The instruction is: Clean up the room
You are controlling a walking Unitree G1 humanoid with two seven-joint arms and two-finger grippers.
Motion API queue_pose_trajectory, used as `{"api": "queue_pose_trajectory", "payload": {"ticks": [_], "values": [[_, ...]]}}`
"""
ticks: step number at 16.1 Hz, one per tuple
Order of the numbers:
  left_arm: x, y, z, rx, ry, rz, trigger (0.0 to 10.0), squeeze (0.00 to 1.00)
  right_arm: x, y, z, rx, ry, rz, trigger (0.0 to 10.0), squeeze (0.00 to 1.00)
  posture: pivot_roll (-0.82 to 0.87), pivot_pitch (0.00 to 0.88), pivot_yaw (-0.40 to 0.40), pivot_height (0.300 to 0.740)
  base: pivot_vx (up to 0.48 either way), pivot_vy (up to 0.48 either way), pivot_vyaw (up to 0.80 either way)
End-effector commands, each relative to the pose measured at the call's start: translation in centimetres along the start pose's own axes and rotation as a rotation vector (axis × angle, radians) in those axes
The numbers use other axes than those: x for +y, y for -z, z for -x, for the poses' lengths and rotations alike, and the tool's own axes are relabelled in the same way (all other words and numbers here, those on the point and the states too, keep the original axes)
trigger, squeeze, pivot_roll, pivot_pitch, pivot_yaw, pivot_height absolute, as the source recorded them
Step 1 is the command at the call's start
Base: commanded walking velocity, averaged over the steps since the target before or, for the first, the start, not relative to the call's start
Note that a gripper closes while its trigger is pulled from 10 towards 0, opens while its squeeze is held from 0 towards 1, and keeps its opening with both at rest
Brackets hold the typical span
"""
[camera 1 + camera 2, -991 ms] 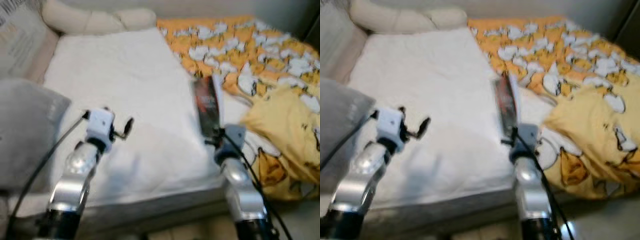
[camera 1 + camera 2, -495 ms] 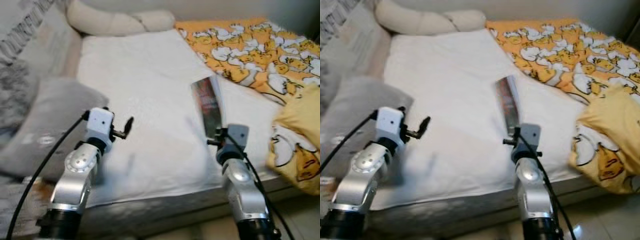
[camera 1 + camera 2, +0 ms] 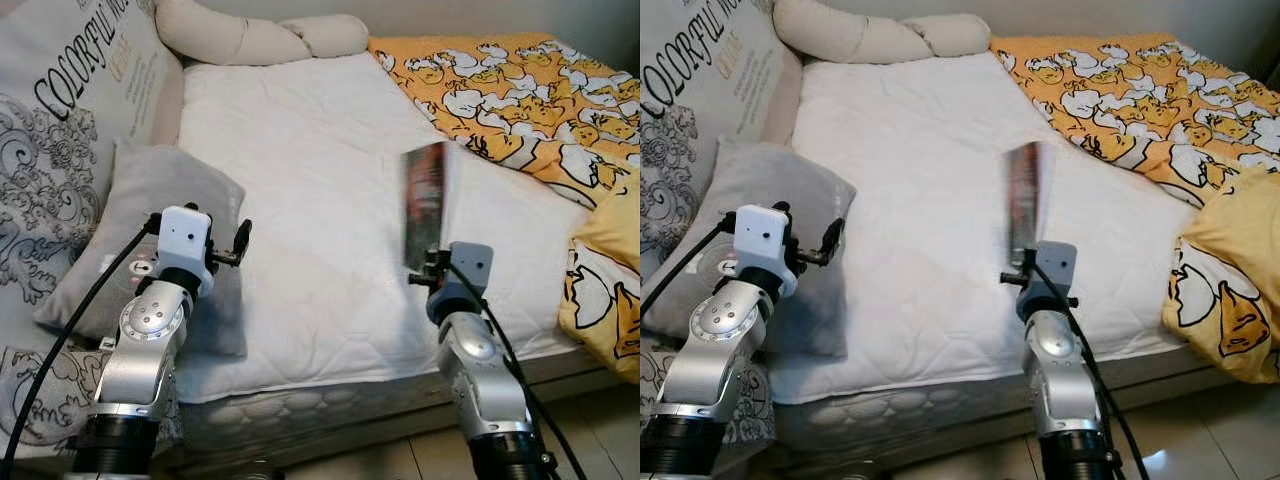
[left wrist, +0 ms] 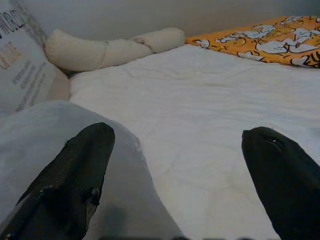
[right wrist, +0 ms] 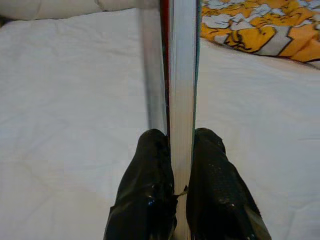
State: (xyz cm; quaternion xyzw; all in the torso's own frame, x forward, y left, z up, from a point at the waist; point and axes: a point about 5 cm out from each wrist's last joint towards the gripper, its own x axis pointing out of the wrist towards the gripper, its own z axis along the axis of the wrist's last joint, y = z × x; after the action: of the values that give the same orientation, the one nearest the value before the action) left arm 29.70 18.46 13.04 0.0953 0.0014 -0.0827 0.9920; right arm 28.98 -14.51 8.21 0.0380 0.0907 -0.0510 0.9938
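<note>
Your right gripper (image 5: pixel 180 150) is clamped tight on the book (image 3: pixel 424 203), so carry it level, with the wide-apart left gripper (image 4: pixel 180 175) idle at 9 o'clock.

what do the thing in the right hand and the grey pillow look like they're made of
The book in the right hand looks like paper: a pale page edge between thin covers, one glossy and dark in the head views. The grey pillow looks like soft matte fabric, smooth and slightly sagging.

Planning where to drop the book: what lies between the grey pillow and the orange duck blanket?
In the left eye view, bare white mattress lies between the grey pillow and the duck blanket. The book, clamped in the right tool, hangs above it.
</note>
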Motion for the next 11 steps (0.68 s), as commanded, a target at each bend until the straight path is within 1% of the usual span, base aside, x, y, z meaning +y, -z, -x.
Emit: {"api": "queue_pose_trajectory", "payload": {"ticks": [1, 2, 4, 7, 8, 9, 10, 11], "values": [[-0.1, -0.1, -0.3, -0.006, -0.003, -0.007, 10.0, 0.0, 0.2, -1.4, -0.4, -0.048, -0.04, 0.018, 10.0, 0.0, 0.09, 0.0, 0.005, 0.74, 0.0, 0.0, 0.55], [0.0, -0.1, -0.4, -0.009, -0.003, -0.005, 10.0, 0.0, 0.4, -1.4, -0.4, -0.046, -0.061, 0.022, 10.0, 0.0, 0.09, 0.0, 0.005, 0.74, 0.0, 0.0, 0.8], [0.0, -0.2, -0.4, -0.017, 0.002, 0.004, 10.0, 0.0, 0.7, -1.4, -0.3, -0.041, -0.089, 0.031, 10.0, 0.0, 0.09, 0.0, 0.005, 0.74, 0.281, 0.0, 0.8], [0.0, -0.3, -0.5, -0.021, 0.007, 0.012, 10.0, 0.0, 1.8, -1.1, -0.1, -0.024, -0.171, 0.048, 10.0, 0.0, 0.09, 0.0, 0.005, 0.74, 0.349, 0.0, 0.8], [0.0, -0.3, -0.5, -0.021, 0.01, 0.014, 10.0, 0.0, 2.0, -1.0, -0.1, -0.019, -0.18, 0.049, 10.0, 0.0, 0.09, 0.0, 0.005, 0.74, 0.36, 0.0, 0.8], [0.0, -0.3, -0.5, -0.02, 0.011, 0.013, 10.0, 0.0, 2.0, -0.9, -0.1, -0.012, -0.181, 0.057, 10.0, 0.0, 0.09, 0.0, 0.005, 0.74, 0.356, 0.0, 0.55], [0.0, -0.3, -0.5, -0.018, 0.012, 0.013, 10.0, 0.0, 2.0, -0.7, -0.1, 0.005, -0.181, 0.034, 10.0, 0.0, 0.09, 0.0, 0.006, 0.74, 0.341, 0.0, 0.0], [0.0, -0.3, -0.6, -0.018, 0.015, 0.013, 10.0, 0.0, 1.9, -0.6, -0.1, 0.013, -0.184, 0.034, 10.0, 0.0, 0.09, 0.0, 0.006, 0.74, 0.334, 0.0, 0.0]]}}
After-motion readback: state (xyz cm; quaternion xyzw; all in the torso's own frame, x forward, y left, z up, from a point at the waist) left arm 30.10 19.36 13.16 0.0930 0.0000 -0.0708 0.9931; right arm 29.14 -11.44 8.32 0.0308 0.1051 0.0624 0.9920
